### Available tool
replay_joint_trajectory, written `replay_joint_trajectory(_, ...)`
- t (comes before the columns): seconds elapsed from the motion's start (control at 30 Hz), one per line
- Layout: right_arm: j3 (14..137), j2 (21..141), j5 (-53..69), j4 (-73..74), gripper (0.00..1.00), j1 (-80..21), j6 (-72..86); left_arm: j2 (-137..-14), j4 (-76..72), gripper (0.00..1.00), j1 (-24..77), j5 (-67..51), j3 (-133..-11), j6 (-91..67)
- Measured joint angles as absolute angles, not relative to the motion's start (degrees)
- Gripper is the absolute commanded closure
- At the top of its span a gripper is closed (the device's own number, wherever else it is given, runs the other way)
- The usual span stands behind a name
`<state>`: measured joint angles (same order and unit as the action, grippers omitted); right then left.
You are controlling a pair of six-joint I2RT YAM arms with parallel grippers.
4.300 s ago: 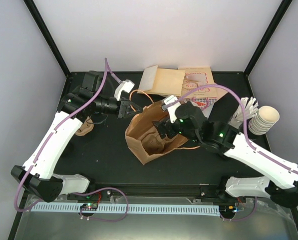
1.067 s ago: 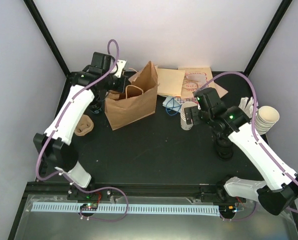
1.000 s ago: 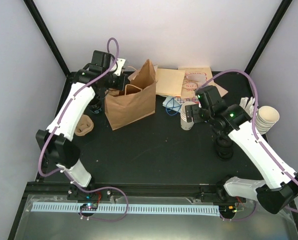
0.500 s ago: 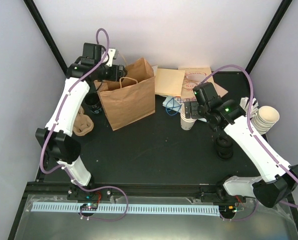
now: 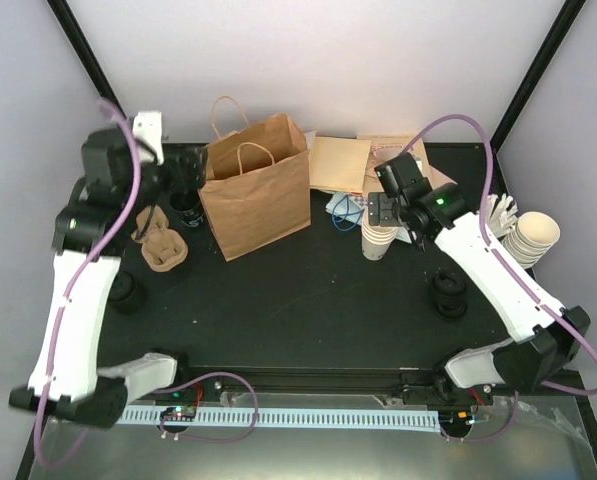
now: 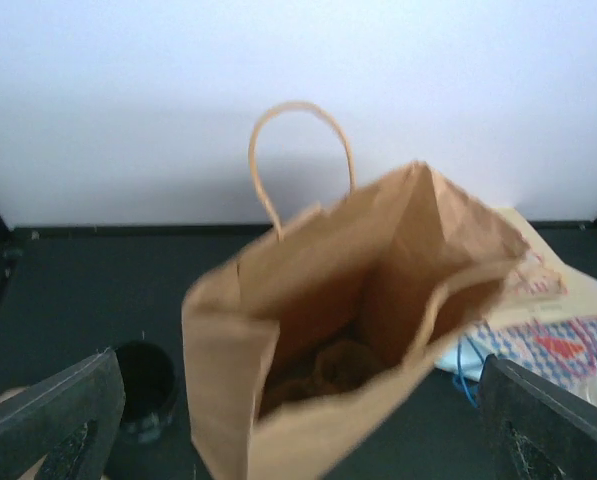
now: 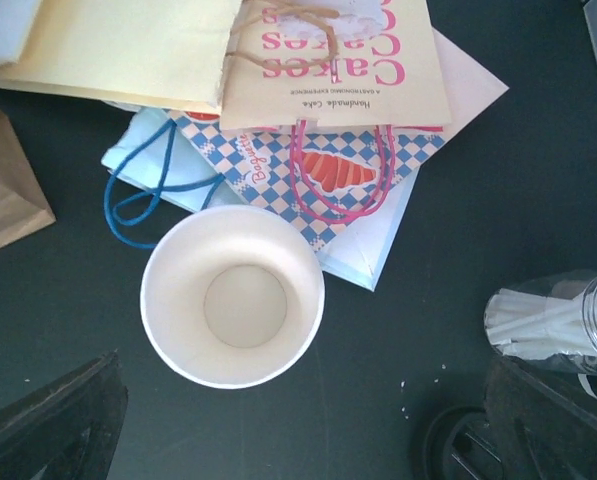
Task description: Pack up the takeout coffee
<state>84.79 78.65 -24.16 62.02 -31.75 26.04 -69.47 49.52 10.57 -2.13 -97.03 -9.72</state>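
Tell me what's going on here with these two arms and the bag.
Two robot arms are packing a takeout coffee. The brown paper bag stands upright and open at the back left. The left hand is open beside it, holding nothing. The right hand hovers open over a lidless cream cup next to a pile of flat bags. The cup is not in the bag yet.

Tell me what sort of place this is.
Probably a mock café packing station in a robot test booth: an open brown paper bag, a lidless paper cup, nested spare cups and printed bakery bags on a black table.
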Motion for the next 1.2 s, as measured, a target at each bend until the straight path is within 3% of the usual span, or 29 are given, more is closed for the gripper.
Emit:
replay_joint_trajectory(0.07,84.84,80.07,-24.73,61.76,0.02,-31.75,25.82,-62.67,48.51,0.01,10.57,-2.72,-89.73,-11.14)
replay_joint_trajectory(0.2,84.75,82.28,-23.59,62.26,0.28,-30.87,26.81,-51.31,45.98,0.01,10.57,-5.89,-73.76,-15.51)
replay_joint_trajectory(0.43,85.25,86.56,-20.40,62.59,0.37,-28.23,29.98,-39.70,44.47,0.01,10.57,-9.50,-53.58,-22.50)
replay_joint_trajectory(0.83,85.36,89.78,-18.76,61.65,0.53,-24.43,32.80,-38.72,44.47,0.01,10.57,-8.51,-51.48,-25.69)
replay_joint_trajectory(1.2,84.62,92.12,-17.72,60.60,0.58,-24.38,33.67,-38.74,41.80,0.01,10.57,-13.78,-47.90,-24.18)
